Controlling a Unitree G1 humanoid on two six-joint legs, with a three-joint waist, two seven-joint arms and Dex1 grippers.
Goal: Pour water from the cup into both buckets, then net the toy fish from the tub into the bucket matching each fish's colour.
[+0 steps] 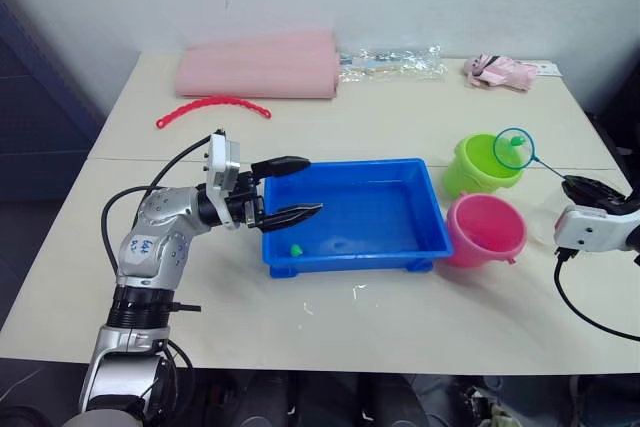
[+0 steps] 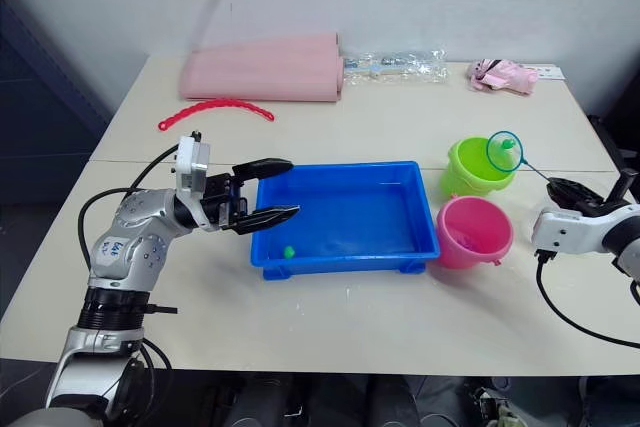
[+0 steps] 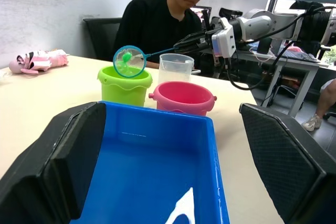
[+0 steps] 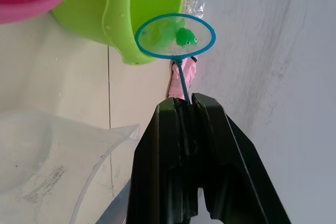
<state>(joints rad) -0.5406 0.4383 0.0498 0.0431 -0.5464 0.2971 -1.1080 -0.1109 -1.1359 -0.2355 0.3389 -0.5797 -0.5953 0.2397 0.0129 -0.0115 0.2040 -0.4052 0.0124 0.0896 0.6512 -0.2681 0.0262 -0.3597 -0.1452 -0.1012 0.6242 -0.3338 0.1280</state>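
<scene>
The right hand [image 4: 185, 109] is clamped on the thin handle of the net [image 1: 514, 149], whose long axis runs from the hand up and leftward to the blue hoop poised over the rim of the green bucket [image 1: 478, 169]. A green fish [image 4: 186, 36] sits in the mesh, so the coming tip looks to turn on the hoop lying directly above that matching bucket. The pink bucket [image 1: 485, 230] stands just nearer, beside the right end of the blue tub [image 1: 430, 209]; the clear cup [image 3: 176, 67] waits to the right of both. The left hand [image 1: 283, 190], fingers spread wide and holding nothing, straddles the tub's left wall. One green fish [image 1: 296, 248] lies in the tub's near left corner on the worktop [image 1: 340, 317].
</scene>
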